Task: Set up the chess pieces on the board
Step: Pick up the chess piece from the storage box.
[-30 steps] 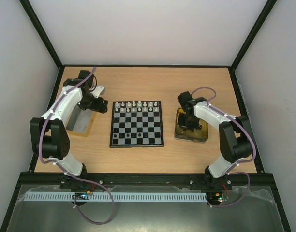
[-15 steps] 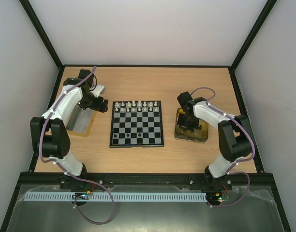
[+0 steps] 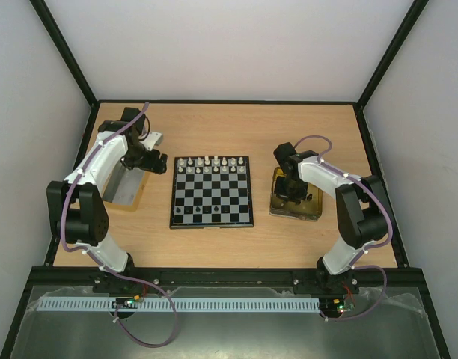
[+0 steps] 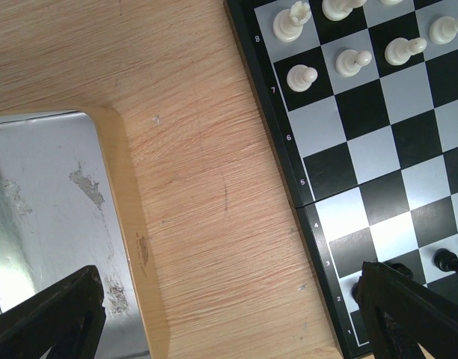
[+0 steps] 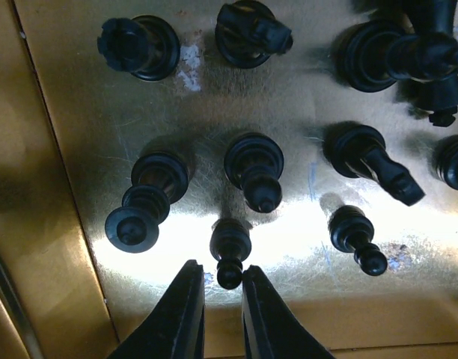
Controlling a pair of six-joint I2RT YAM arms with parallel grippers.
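The board (image 3: pixel 212 196) lies mid-table, with white chess pieces (image 3: pixel 206 164) along its far two rows and a few black ones (image 4: pixel 446 260) along its second-nearest row. Several black pieces stand on the gold tray (image 5: pixel 57 187). My right gripper (image 5: pixel 223 268) hangs low over that tray, its narrow jaws closing on the head of a small black pawn (image 5: pixel 230 241) that stands on the tray floor. My left gripper (image 4: pixel 229 314) is wide open and empty above bare wood between the silver tray (image 4: pixel 42 194) and the board's left rim.
The gold tray (image 3: pixel 313 211) sits right of the board, and the silver-grey tray (image 3: pixel 124 191) sits to its left. A taller black piece (image 5: pixel 253 168) stands just behind the pawn, with others (image 5: pixel 143 202) close on both sides. Black frame posts and white walls enclose the table.
The right jaws have narrowed slightly around the pawn's head. The left arm has not moved.
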